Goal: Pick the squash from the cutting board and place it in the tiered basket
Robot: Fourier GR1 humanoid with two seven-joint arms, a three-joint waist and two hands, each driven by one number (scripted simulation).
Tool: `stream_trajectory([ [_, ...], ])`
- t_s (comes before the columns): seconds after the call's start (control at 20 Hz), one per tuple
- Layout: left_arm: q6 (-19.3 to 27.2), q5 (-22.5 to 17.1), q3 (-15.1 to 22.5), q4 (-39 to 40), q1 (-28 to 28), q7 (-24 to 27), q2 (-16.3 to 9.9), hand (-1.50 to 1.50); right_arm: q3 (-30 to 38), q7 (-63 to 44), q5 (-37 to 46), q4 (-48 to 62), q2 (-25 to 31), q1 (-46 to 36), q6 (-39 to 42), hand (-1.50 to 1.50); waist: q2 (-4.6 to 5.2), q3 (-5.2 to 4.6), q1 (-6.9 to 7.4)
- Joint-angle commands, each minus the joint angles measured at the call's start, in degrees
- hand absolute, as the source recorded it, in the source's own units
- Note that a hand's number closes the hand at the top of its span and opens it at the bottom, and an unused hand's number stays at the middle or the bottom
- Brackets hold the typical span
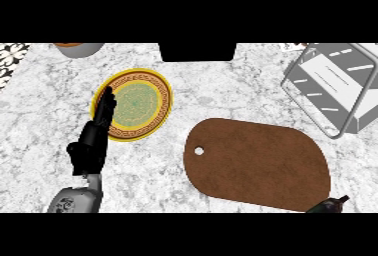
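While the left hand [92, 142] rests straight-fingered, right fingers [330, 204] unreadable, the tiered basket [334, 82] shows nothing inside.

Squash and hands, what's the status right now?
Left hand open, resting beside the plate. Right hand barely in view, fingers unclear. Squash partly visible at cutting board's near right corner. Tiered basket unobstructed.

You will find no readable text, label, brand, number or sign here: the plate [133, 104] carries only an ornamental border pattern, and the cutting board [258, 164] shows plain brown.
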State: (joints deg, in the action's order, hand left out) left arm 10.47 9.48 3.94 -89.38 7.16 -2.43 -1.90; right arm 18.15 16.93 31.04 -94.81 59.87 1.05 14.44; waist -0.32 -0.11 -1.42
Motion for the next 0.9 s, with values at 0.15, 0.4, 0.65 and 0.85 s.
stream_trajectory([
  [0.15, -0.35, -0.46, -0.83, 1.93, -0.66, 3.4, 0.01, 0.0, 11.91, -2.53, -9.64, 1.24, 5.63, -4.39, 14.18, 1.5, 0.22, 0.05, 1.04],
  [0.4, -0.13, 0.76, 1.26, 0.07, 2.14, -1.46, 1.16, 0.0, 10.07, -8.71, -20.43, 8.73, 5.62, -14.92, 21.99, 1.5, 0.51, 0.04, 2.55],
  [0.65, -1.21, 0.31, 0.82, -0.7, 1.64, -1.7, 0.47, 0.0, 1.28, -12.26, -16.01, 12.62, 4.59, -24.57, 19.59, 1.5, 0.57, 0.08, 2.89],
  [0.85, -1.5, 0.73, 1.83, -3.87, -0.88, -2.0, 0.34, 0.0, -3.1, -14.42, -10.87, 15.96, -0.83, -29.28, 13.23, 1.5, 0.6, 0.11, 3.36],
])
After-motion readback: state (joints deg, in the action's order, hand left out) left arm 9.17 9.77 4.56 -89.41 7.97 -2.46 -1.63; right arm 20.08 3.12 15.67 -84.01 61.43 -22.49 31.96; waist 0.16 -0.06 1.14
